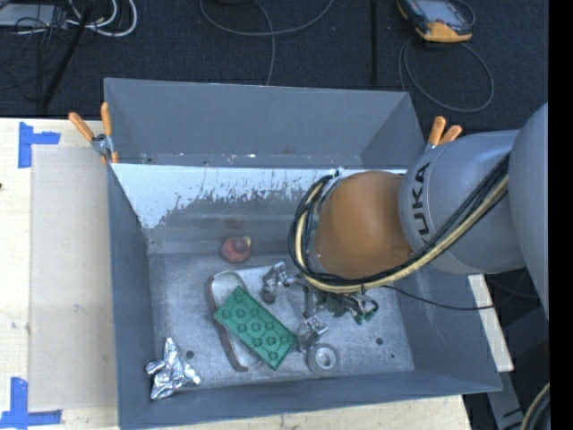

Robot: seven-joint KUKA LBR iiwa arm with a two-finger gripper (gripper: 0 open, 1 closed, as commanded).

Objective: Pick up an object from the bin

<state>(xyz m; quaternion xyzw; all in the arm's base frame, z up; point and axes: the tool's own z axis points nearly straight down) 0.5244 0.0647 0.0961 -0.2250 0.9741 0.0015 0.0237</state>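
My gripper (293, 305) is down near the bin floor at the middle right, under the arm's orange cover. Its two metal fingertips stand apart, one at the upper left (274, 280) and one at the lower right (312, 329), with nothing between them. A green studded building plate (255, 328) lies flat just left of the gripper, its right edge close to the lower fingertip. A grey loop-shaped band (220, 287) lies partly under the plate. A small metal ring (322, 357) rests on the floor just below the gripper.
A small red ball (236, 248) sits near the back slope, left of the gripper. A crumpled piece of silver foil (172, 370) lies in the front left corner. The arm and its cables cover the bin's right side.
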